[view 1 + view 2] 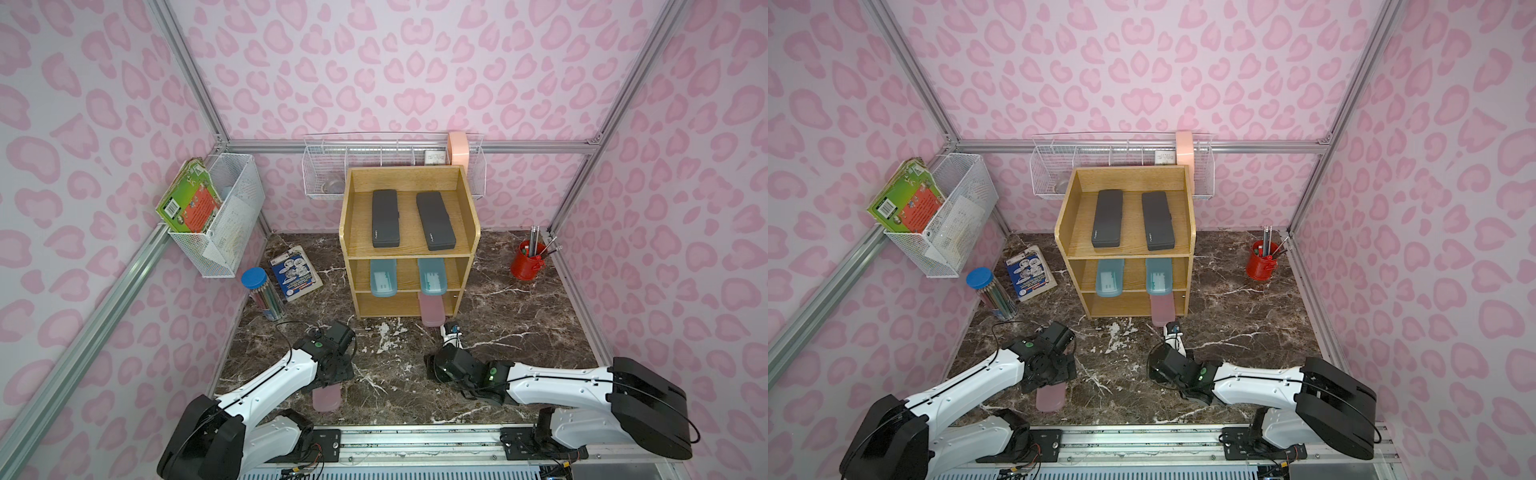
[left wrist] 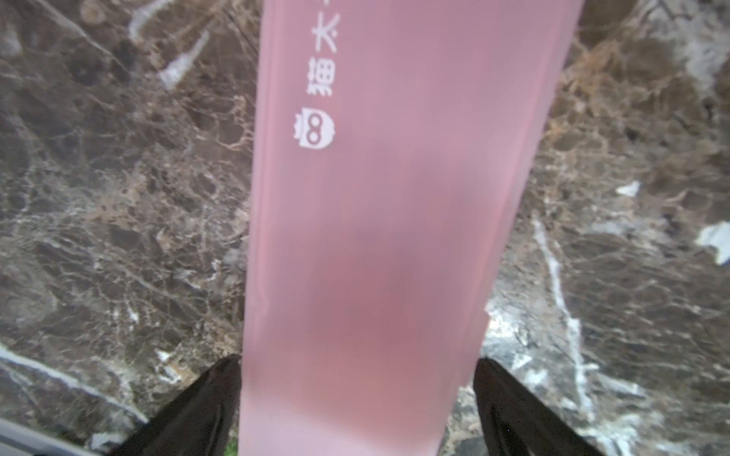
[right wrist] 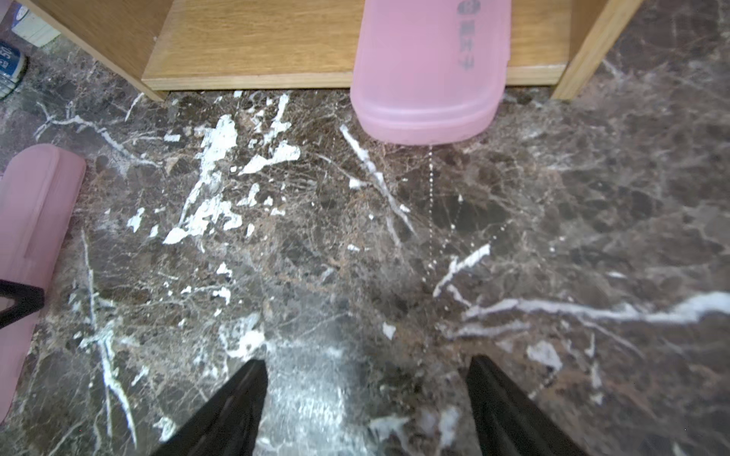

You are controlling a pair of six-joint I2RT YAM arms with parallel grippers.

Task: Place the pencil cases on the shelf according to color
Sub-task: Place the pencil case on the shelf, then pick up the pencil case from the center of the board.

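Right wrist view shows my right claw (image 3: 365, 361) spread and empty before the pink case (image 3: 428, 79) overhanging the bottom tier of the shelf (image 3: 253, 43), while my left claw (image 2: 357, 359) clamps the second pink case (image 2: 395, 197) near the front edge of the worktop (image 1: 395, 399), which, pushed in crooked, could I fear dislodge the first.

White-shelled left arm (image 1: 266, 380) and right arm (image 1: 557, 380), black joint housings, thin black cables, green wrist dots.
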